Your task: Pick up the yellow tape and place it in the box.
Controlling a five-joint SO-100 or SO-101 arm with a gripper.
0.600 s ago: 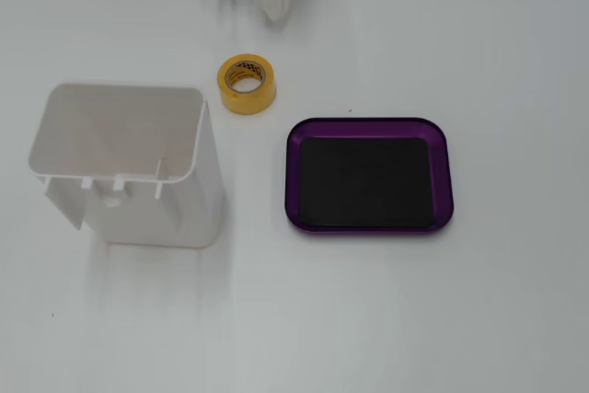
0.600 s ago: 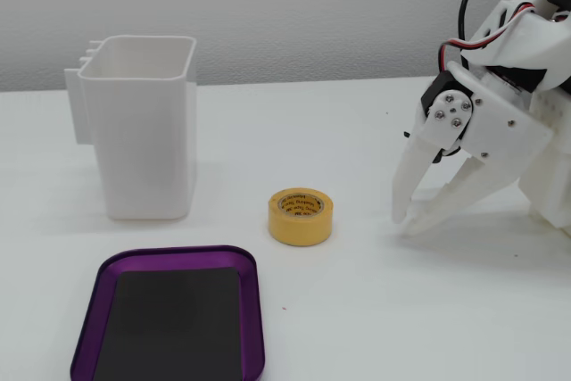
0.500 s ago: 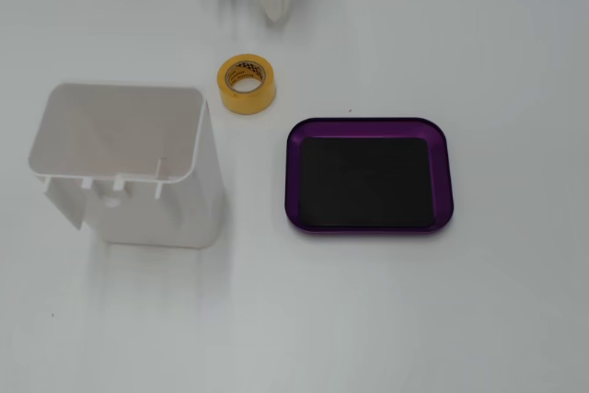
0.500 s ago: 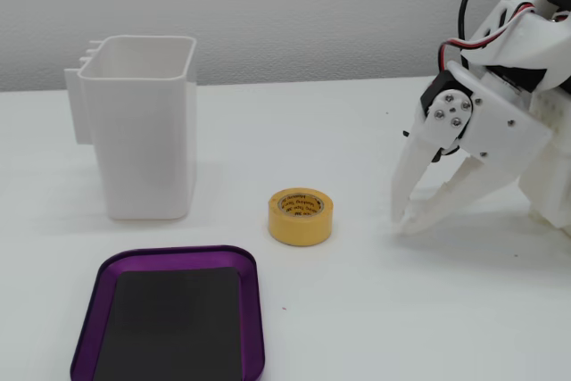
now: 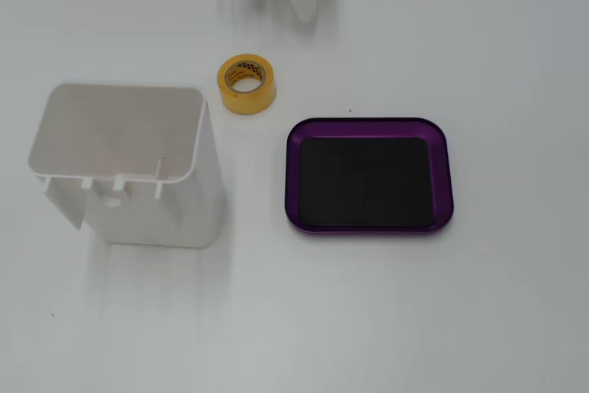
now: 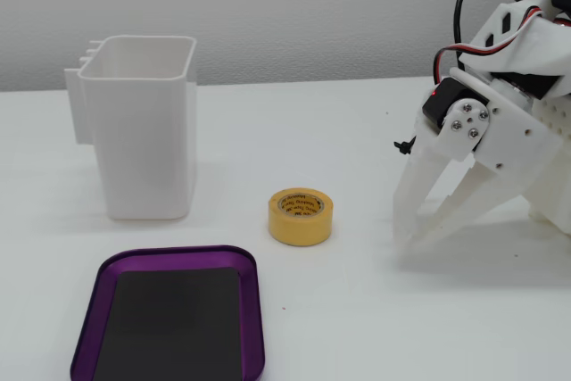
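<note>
On the white table, narrowly parted empty fingers point down right of the yellow tape.

the yellow tape was a warm yellow, its cardboard core pale tan with small dark print. the box had a glossy purple rim and a matt black floor. the container was plain white plastic. the gripper was white too, with a black motor block above it and red and black wires. the tabletop was white with a few tiny dark specks; the wall was pale grey.
</note>
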